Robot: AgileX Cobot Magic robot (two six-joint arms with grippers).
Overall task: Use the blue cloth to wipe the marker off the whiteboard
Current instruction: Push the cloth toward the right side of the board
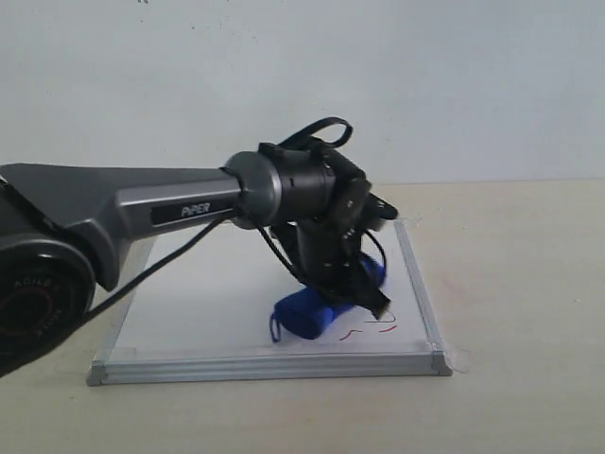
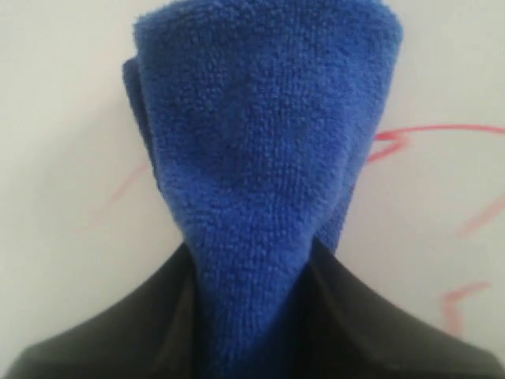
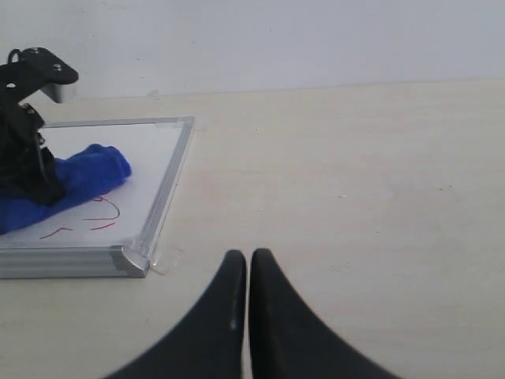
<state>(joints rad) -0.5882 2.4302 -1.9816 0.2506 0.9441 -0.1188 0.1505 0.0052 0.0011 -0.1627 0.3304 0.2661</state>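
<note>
The whiteboard (image 1: 198, 312) lies flat on the table, silvery frame all round. My left gripper (image 1: 364, 284) is shut on the blue cloth (image 1: 317, 310), pressing it onto the board a little right of its middle. Red marker lines (image 1: 371, 330) show just in front of and right of the cloth. In the left wrist view the blue cloth (image 2: 260, 158) fills the middle, pinched between the dark fingers (image 2: 118, 332), with red marker strokes (image 2: 442, 130) on the white surface beside it. My right gripper (image 3: 248, 257) is shut and empty over bare table, right of the whiteboard (image 3: 158, 150), the cloth (image 3: 67, 185) and the marker (image 3: 102, 213).
A clear tape tab (image 1: 458, 359) sticks out at the board's front right corner. The beige table (image 1: 520, 284) stretches to the right of the board, with a pale wall behind. The left arm's grey body (image 1: 104, 203) crosses above the board's left half.
</note>
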